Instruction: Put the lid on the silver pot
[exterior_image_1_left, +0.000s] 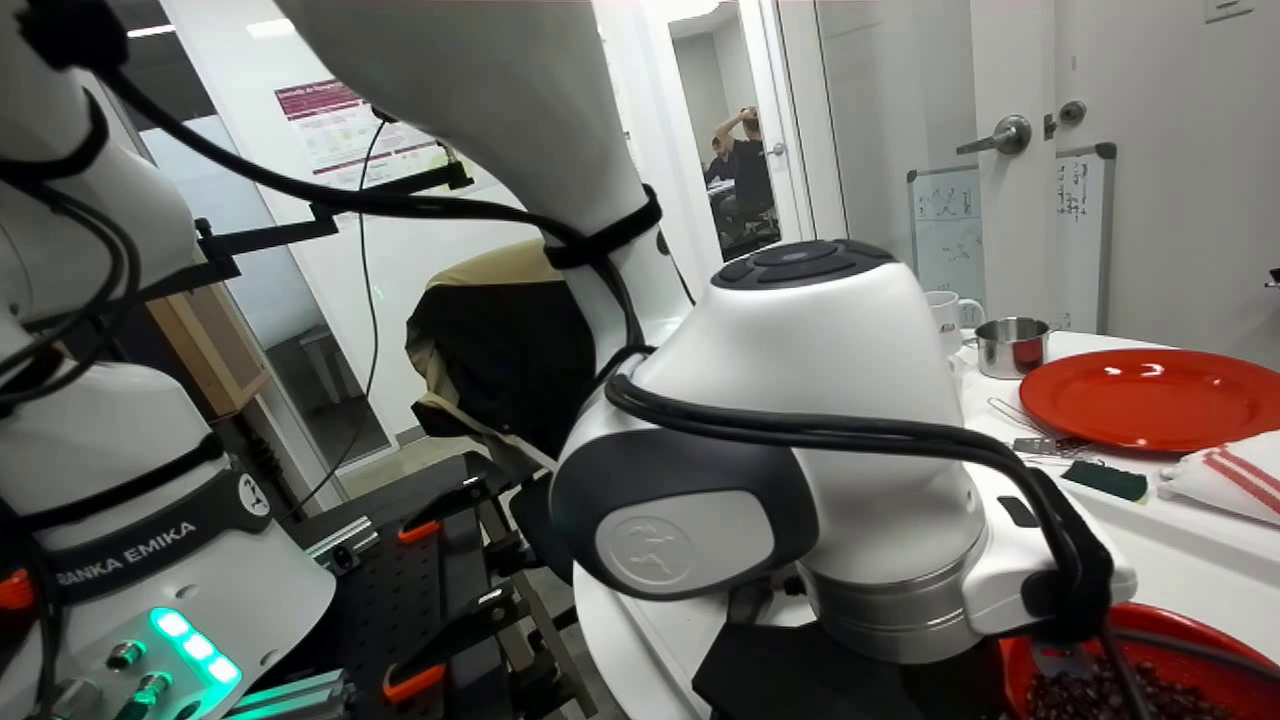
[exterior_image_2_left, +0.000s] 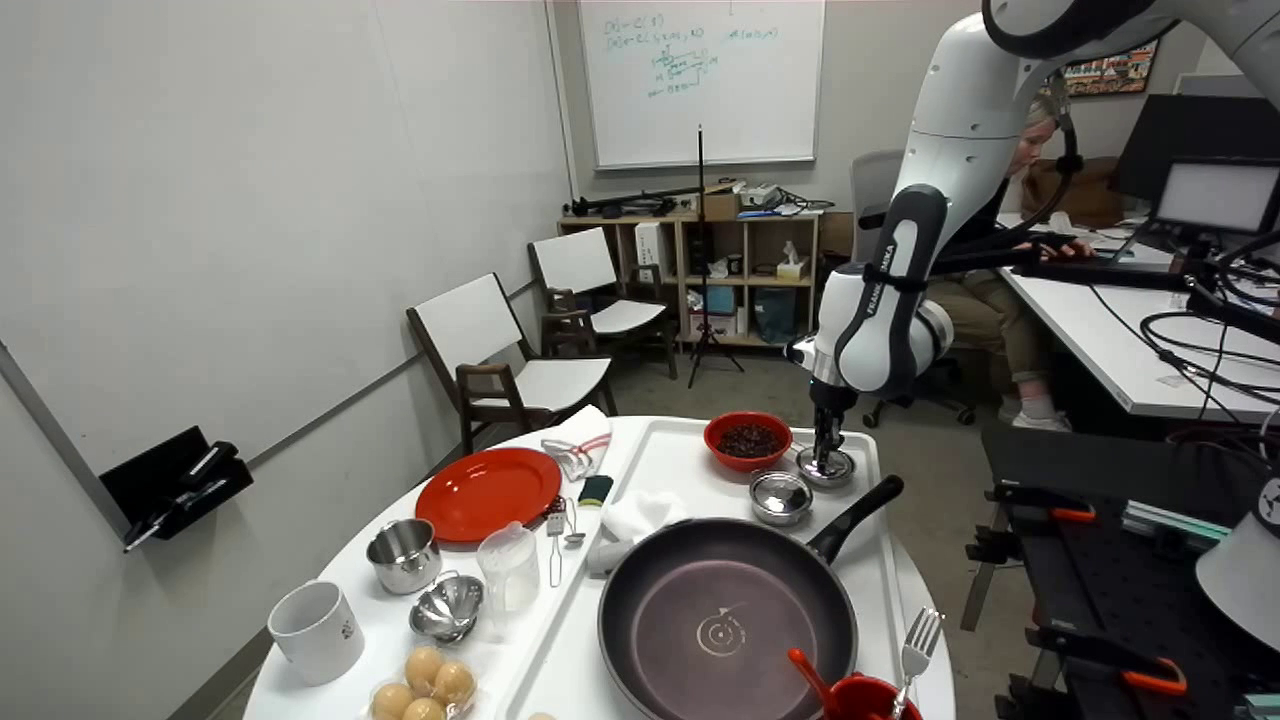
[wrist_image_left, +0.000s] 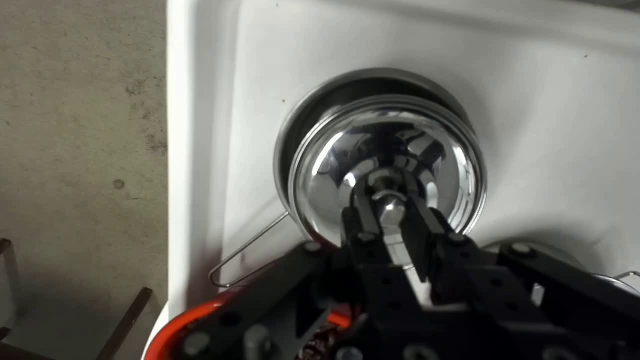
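Tray (wrist_image_left: 555, 130), tool (wrist_image_left: 389, 200) tight on lid knob (wrist_image_left: 392, 214).

Round silver metal lid (wrist_image_left: 388, 145); black two-finger gripper (wrist_image_left: 388, 200).
The broad round plate (exterior_image_2_left: 488, 492) is plain red; the folded white cloth (exterior_image_1_left: 1235, 478) carries parallel red stripes.

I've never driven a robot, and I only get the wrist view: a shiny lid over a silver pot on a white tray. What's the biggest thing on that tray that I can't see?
Observer: A black skillet; in an exterior view it dwarfs your lid.
Visitor: Anything to drink from?
Observer: A white mug, off the tray; both exterior views show it.
Visitor: Does anything glow on what I'm driving?
Observer: In an exterior view, three lights glow on the robot base.
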